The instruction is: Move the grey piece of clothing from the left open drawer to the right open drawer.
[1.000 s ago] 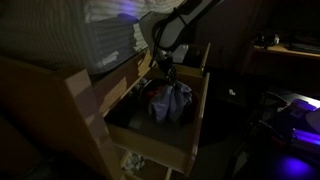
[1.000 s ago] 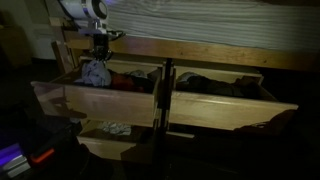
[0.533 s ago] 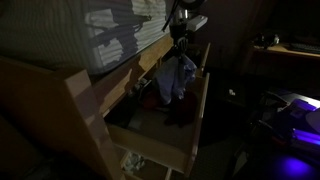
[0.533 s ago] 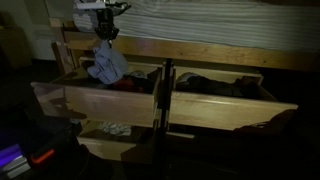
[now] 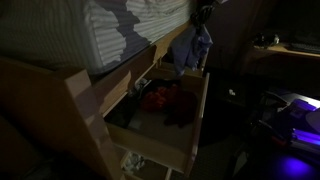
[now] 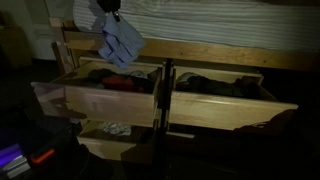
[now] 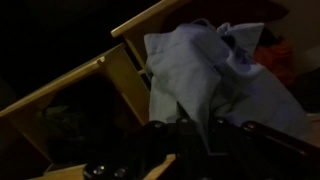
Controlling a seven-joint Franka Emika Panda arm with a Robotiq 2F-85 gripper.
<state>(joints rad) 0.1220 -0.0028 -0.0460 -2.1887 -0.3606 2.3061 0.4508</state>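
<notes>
One pinch carries everything: hand point(image 6: 108, 10) closed on the top bunch of the grey garment point(image 6: 120, 42), which hangs at upper left of frame, above the left drawer point(image 6: 95, 98). Risk: the loose tail snags the divider point(image 6: 165, 95), or a shallow grip slips before the right drawer point(image 6: 232, 106).

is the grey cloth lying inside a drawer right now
No, the grey cloth hangs in the air, well above the open drawer below it.
</notes>
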